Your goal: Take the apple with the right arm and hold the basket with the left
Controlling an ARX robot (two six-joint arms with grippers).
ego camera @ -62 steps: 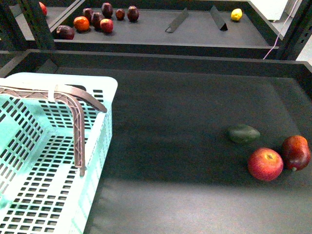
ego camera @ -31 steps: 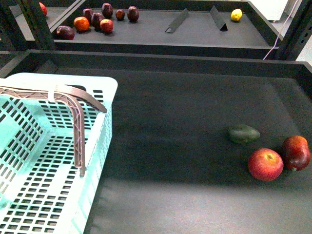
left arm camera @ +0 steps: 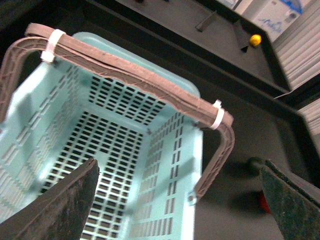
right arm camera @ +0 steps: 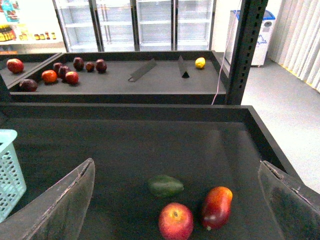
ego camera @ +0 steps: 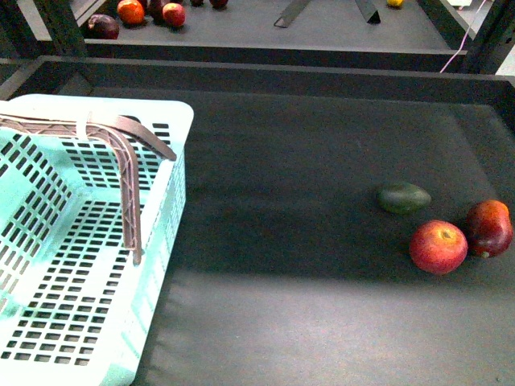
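Tilting downward since a moment ago, the front view now cuts off the top of the far shelf (ego camera: 322, 28), yet nothing on the desk (ego camera: 306, 153) has moved. At left stands the basket (ego camera: 173, 129), with the left hand (left arm camera: 179, 165) spread wide above its handles (left arm camera: 150, 85), touching nothing. Further right lie the green fruit (ego camera: 404, 198), then the apple (ego camera: 438, 247) on the desk's right side, just beside the maroon fruit (ego camera: 489, 228). The right hand (right arm camera: 176, 164) hangs over them, fingers wide apart. Both grasps, I judge, are yet to come.
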